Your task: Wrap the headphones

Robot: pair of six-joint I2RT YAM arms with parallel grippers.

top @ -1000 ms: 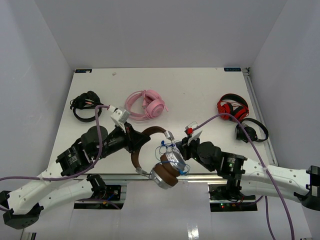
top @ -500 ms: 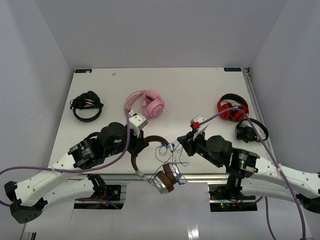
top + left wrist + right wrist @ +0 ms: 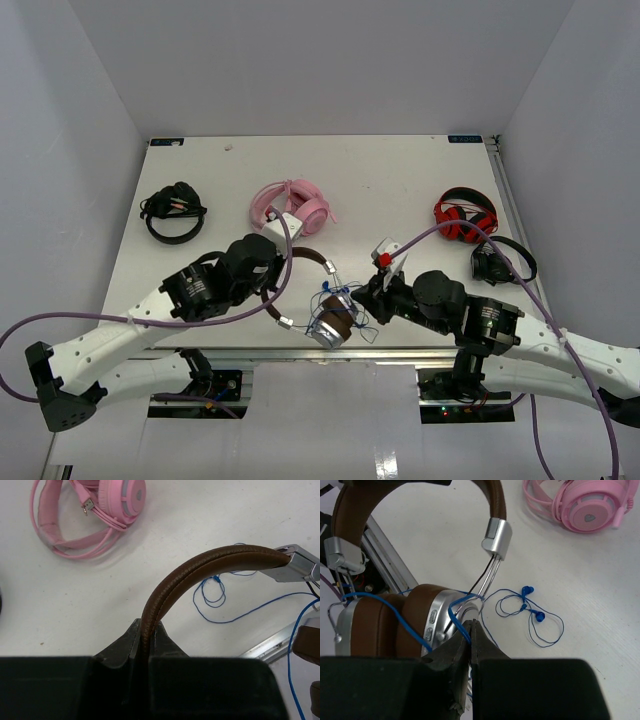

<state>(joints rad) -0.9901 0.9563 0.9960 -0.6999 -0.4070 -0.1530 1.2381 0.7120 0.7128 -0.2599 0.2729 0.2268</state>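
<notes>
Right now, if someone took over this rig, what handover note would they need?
Left gripper: shut on the headband of the headphones.
Right gripper: shut, pinching the cord beside an ear cup.
Headphones: held at the near edge of the table.
Done: some cord strands cross the ear cups.
Left: loose cord loops lie on the table; wind them in.

White table (image 3: pixel 400 180) w/ plain pale walls (image 3: pixel 300 60) on 3 sides.

Top edge crops the pink headphones (image 3: pixel 120 497); the left claw (image 3: pixel 146 625) hides part of the headband (image 3: pixel 210 562).
</notes>
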